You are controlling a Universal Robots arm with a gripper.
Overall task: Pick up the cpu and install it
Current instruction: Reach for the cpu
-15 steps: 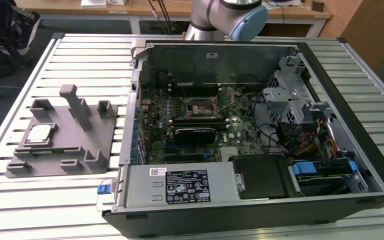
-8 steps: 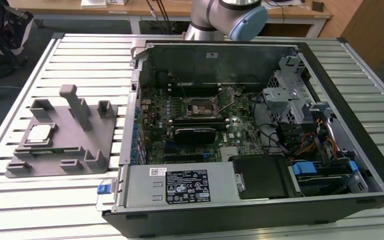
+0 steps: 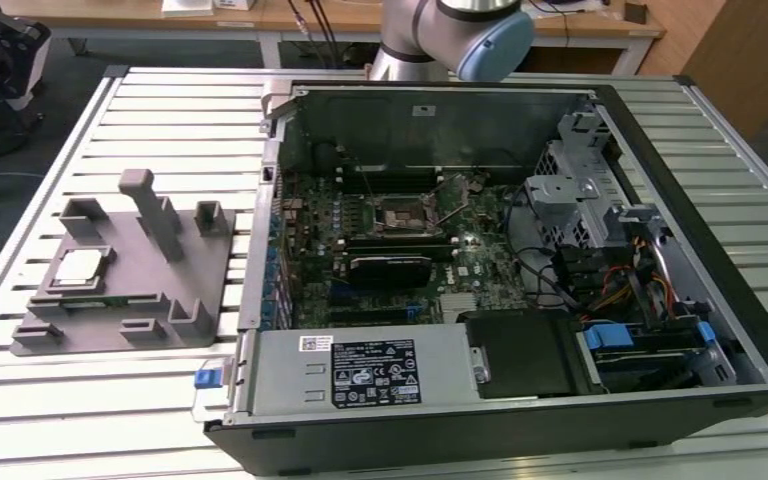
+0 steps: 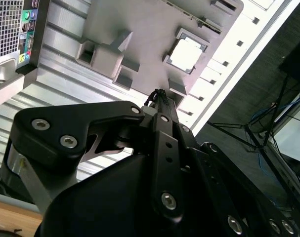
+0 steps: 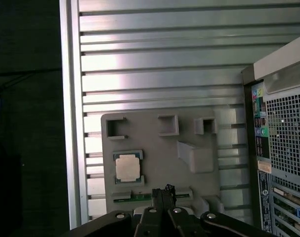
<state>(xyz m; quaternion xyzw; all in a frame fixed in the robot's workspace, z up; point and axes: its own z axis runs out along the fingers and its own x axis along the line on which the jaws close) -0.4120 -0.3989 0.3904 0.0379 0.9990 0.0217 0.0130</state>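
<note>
The cpu (image 3: 80, 266) is a small square chip with a shiny silver top, lying flat in a recess of the grey fixture plate (image 3: 144, 300) on the slatted table, at the exterior view's left. Both wrist views look down on the cpu (image 4: 186, 54) (image 5: 127, 167) from well above. My gripper (image 4: 157, 95) (image 5: 163, 190) hangs over the fixture, apart from the chip, with its black fingers shut together and nothing between them. The open computer case (image 3: 758, 340) holds the motherboard with its square metal-framed socket (image 3: 398, 212).
Grey posts and blocks (image 3: 157, 215) stand up from the fixture plate. A black block (image 3: 391, 268) lies on the motherboard below the socket. Drive cages and cables (image 3: 598, 230) fill the case's right side. The arm's base (image 3: 451, 30) stands behind the case.
</note>
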